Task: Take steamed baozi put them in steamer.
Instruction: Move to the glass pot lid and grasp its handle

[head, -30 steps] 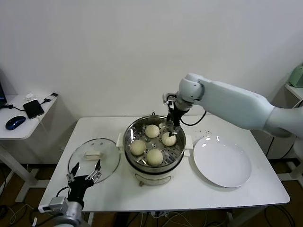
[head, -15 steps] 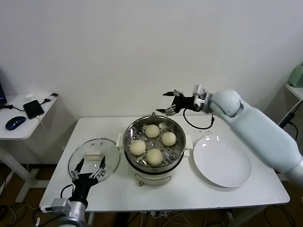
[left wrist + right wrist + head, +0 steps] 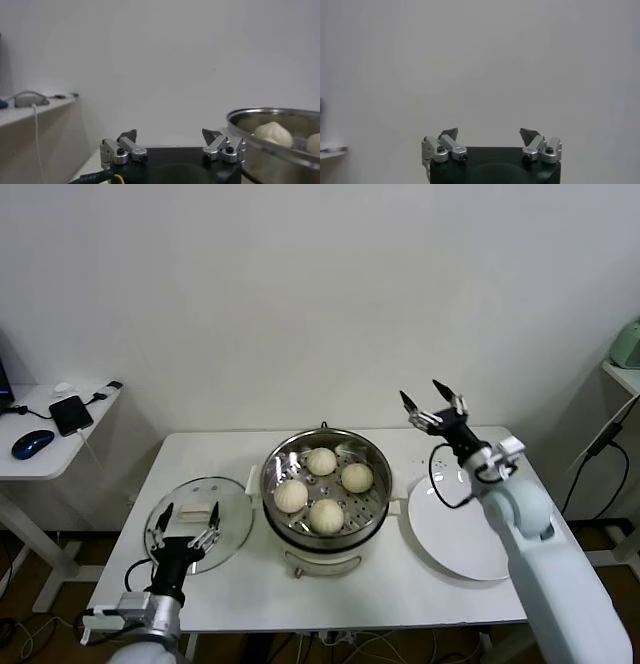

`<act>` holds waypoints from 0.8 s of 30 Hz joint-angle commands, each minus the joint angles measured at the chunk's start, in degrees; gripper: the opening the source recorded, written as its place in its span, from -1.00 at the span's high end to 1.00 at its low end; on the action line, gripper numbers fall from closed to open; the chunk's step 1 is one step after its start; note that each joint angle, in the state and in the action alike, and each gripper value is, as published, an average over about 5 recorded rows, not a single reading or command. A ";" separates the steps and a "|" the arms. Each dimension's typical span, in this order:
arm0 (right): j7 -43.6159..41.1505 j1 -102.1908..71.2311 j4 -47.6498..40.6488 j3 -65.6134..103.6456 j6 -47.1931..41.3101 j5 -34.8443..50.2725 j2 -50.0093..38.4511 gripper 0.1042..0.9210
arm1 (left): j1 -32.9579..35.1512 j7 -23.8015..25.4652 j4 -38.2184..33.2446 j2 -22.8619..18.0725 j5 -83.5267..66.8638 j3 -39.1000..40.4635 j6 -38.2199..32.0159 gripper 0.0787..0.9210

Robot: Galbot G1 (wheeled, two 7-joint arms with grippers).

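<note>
Since the earlier frame: right gripper (image 3: pixel 432 401) has swung from above the steamer's far rim out to the right, raised over the white plate (image 3: pixel 470 534); fingers spread apart, holding nothing.
Steamer (image 3: pixel 325 531): centre of table (image 3: pixel 240 584).
Steamed baozi (image 3: pixel 322 483): four, all resting on the perforated tray inside it.
Glass lid (image 3: pixel 235 519): flat on table, left of steamer.
Left gripper (image 3: pixel 188 525): raised at near left, over the lid's near edge, fingers apart, empty.
</note>
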 commanded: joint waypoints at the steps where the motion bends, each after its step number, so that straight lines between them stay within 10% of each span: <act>1: 11.13 -24.18 7.42 9.79 7.40 2.89 3.84 -0.76 | -8.03 -8.94 11.53 2.47 50.63 -2.72 -14.48 -0.77; 6: 10.84 -25.66 7.30 10.39 8.26 2.92 2.38 -0.76 | -6.81 -21.79 17.52 10.68 69.97 0.52 -11.38 -0.77; 12: 10.60 -26.11 7.66 10.14 8.49 2.72 3.02 -0.76 | -5.93 -16.09 19.54 17.48 76.56 1.16 -8.68 -0.77; 24: 10.47 -25.64 7.59 9.89 8.54 1.02 5.16 -0.76 | -11.37 -13.17 28.37 18.69 75.80 2.39 -9.24 -0.77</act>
